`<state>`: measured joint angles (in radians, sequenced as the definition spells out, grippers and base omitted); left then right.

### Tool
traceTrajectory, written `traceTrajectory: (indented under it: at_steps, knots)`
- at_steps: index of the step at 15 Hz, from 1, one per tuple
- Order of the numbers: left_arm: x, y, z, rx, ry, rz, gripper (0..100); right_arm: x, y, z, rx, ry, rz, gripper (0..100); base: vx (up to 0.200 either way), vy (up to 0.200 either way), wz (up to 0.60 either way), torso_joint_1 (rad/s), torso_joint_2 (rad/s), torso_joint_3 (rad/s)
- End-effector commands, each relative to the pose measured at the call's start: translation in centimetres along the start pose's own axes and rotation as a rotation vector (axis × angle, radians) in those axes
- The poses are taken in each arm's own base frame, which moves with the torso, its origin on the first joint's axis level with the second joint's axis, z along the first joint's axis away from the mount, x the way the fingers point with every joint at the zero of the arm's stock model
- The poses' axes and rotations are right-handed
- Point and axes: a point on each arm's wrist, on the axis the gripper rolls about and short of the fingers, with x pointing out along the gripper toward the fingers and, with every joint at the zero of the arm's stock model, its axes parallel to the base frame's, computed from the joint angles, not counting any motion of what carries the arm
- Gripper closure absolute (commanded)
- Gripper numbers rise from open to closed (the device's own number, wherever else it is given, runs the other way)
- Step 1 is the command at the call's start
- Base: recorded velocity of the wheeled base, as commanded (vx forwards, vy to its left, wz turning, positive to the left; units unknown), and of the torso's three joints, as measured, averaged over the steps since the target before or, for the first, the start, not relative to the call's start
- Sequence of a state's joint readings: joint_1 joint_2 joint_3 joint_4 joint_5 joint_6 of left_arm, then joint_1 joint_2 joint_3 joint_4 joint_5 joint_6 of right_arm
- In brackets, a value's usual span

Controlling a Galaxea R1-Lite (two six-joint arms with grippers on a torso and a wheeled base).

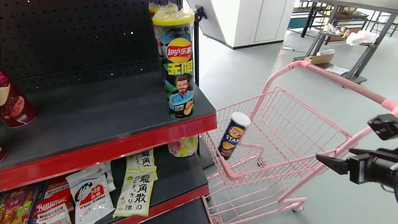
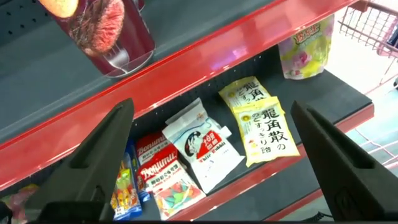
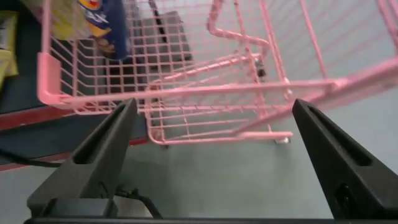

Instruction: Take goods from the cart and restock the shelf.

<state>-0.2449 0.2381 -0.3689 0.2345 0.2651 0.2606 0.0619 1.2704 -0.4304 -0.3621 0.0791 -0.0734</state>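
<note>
cart: pink cart stands just beside the shelf's right end; short carry from basket to board
goods: one blue chip can in the basket, lid up, tilted toward the corner nearest the shelf; probably leaning on the wire, contact hard to see
right gripper: jaws spread wide, nothing between them; held at the handle side of the cart, facing the basket; looks set for a reach at the can
left gripper: also wide apart and empty; in front of the lower shelf and its sweet packets
upper shelf: tall chip can upright at the right front edge, red can at far left; bare board between them, likely the slot to fill
step: pick not yet begun
</note>
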Motion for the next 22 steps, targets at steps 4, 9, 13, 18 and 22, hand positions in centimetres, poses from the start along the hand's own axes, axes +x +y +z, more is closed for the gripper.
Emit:
traceTrajectory:
  at_steps: [4, 9, 13, 18, 22]
  knots:
    - [1.1, -0.1, 0.6, -0.054, 0.065, -0.01, 0, 12.7, 0.4, -1.4, -0.045, -0.004, 0.246, 0, 0.0, 0.0, 0.0, 0.0, 0.0, 0.0]
    - [1.3, -0.1, 0.9, -0.071, 0.076, -0.011, 0, 15.5, 4.3, 0.6, 0.019, -0.091, 0.439, 0, 0.0, 0.0, 0.0, 0.0, 0.0, 0.0]
    - [1.7, -0.2, 1.2, -0.064, 0.097, -0.017, 0, 17.7, 5.5, 1.3, 0.004, -0.106, 0.472, 0, 0.0, 0.0, 0.0, 0.0, 0.0, 0.0]
    - [1.8, -0.2, 1.1, -0.062, 0.105, -0.015, 0, 19.6, 5.7, 1.0, 0.006, -0.099, 0.483, 0, 0.0, 0.0, 0.0, 0.0, 0.0, 0.0]
    - [2.0, -0.2, 1.2, -0.059, 0.116, -0.019, 0, 21.7, 6.2, 0.8, 0.005, -0.097, 0.49, 0, 0.0, 0.0, 0.0, 0.0, 0.0, 0.0]
